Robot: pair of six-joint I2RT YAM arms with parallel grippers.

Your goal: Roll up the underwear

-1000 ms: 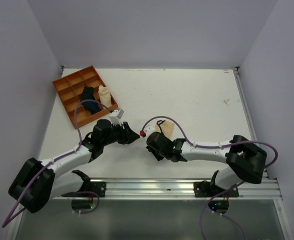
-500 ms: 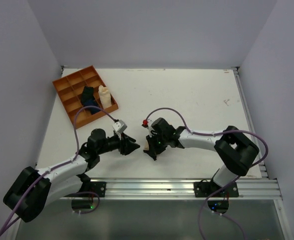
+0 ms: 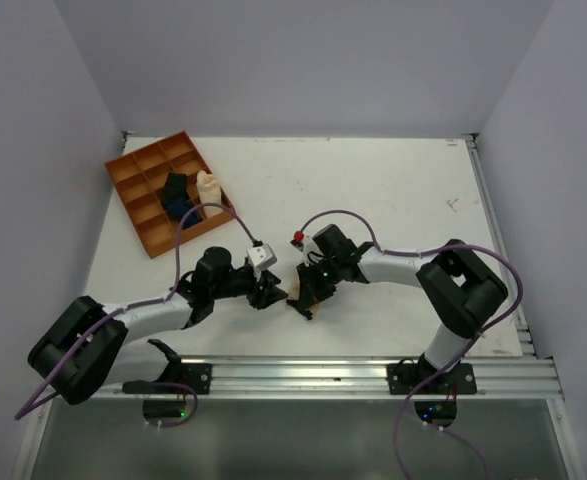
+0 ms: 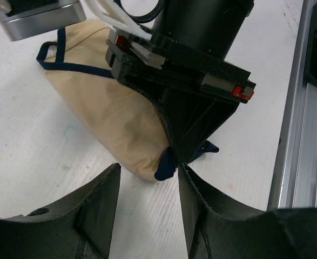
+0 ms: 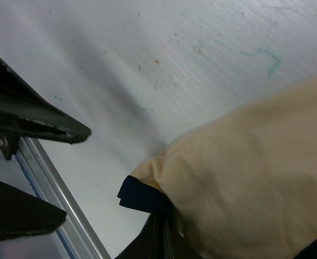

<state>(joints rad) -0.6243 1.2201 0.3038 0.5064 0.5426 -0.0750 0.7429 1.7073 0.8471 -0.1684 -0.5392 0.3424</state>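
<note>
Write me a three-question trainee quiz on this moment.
1. True or false: the right gripper is shut on a corner of the underwear.
2. The left gripper is: A) open, holding nothing; B) shut on the cloth; C) out of view.
3. Fill in: the underwear rests on the ____.

Key: 1 true. 2 A. 3 table.

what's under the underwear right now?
Only white table shows around the underwear, which rests on it. The right gripper is shut on its dark-trimmed corner. Anything beneath the cloth itself is covered, so I can't tell.
</note>
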